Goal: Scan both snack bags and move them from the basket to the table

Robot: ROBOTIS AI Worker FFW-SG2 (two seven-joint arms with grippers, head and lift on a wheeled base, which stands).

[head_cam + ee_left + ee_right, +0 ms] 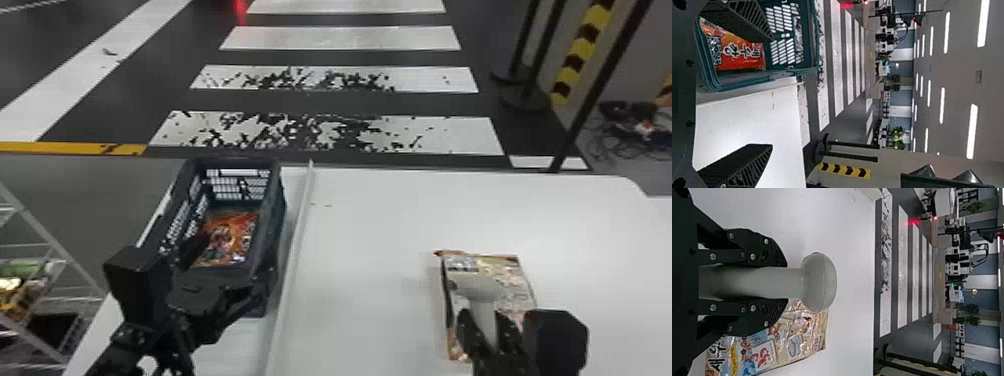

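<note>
Ceiling lights [971,129] show in the left wrist view; head view: left gripper [227,270] spread at the basket [278,215] holding the orange bag [230,237], right gripper [484,322] clamping the scanner [480,289], tan bag [510,272] on the table [375,240].

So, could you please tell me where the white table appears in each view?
Head view: the table spans the lower centre and right.
Left wrist view: the table, beside the basket.
Right wrist view: the table, behind the grey tool and under a snack bag.
Shared landmark: the striped crosswalk, beyond the table's far edge.
</note>
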